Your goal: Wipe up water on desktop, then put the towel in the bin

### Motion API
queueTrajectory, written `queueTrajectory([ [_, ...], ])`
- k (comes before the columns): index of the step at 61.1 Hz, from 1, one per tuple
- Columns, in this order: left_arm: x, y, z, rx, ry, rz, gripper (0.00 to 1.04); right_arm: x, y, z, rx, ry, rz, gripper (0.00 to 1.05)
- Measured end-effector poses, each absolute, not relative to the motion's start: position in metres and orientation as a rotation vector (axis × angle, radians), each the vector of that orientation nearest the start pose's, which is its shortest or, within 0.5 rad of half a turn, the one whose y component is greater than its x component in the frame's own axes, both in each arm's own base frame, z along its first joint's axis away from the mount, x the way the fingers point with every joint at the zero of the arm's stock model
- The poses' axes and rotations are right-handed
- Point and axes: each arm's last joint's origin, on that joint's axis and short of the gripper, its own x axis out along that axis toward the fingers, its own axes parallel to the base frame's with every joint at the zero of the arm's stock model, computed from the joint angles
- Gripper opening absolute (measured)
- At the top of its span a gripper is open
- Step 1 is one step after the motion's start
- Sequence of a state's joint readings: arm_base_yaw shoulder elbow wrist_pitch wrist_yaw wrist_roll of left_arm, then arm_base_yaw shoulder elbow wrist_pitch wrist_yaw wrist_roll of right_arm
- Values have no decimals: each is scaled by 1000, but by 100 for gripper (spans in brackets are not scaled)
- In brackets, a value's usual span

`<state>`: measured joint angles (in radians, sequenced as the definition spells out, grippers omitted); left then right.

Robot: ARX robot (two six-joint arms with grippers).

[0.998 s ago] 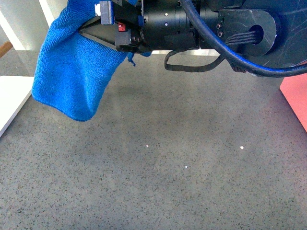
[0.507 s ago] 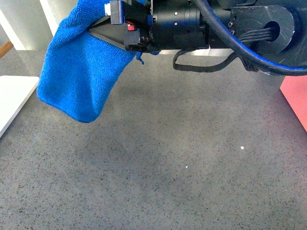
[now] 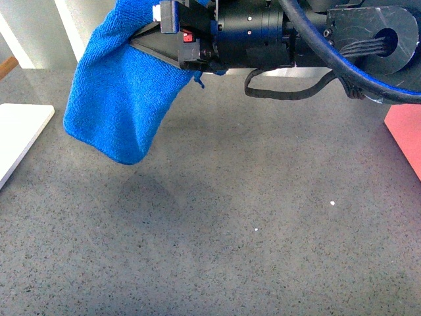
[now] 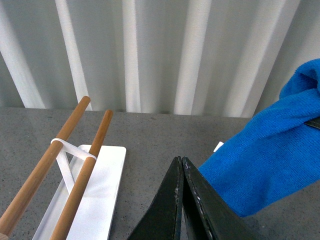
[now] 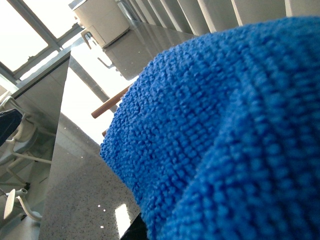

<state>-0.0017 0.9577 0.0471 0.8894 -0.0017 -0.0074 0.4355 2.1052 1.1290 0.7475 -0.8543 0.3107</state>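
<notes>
Your right gripper [image 3: 148, 41] is clamped on the towel [image 3: 122, 99], which hangs above the desktop [image 3: 250, 197] at eleven o'clock. The bin [image 3: 404, 135] sits at three. Your left gripper [image 4: 181, 161] is pressed together.

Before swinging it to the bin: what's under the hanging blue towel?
Below the bright blue ribbed microfibre towel, clamped by the right tool, only dark grey speckled desktop shows, with a faint shadow. The desktop strip behind the cloth is hidden.
</notes>
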Motion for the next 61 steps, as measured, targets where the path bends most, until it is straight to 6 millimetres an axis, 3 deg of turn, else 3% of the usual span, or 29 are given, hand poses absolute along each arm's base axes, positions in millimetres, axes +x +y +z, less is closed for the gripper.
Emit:
queueTrajectory([
  [25,138,0,170,-7,-10,-2,3,377,195,146,314,425,1226,6],
  [61,119,0,175,-7,-27,-2,3,375,190,144,305,437,1214,6],
])
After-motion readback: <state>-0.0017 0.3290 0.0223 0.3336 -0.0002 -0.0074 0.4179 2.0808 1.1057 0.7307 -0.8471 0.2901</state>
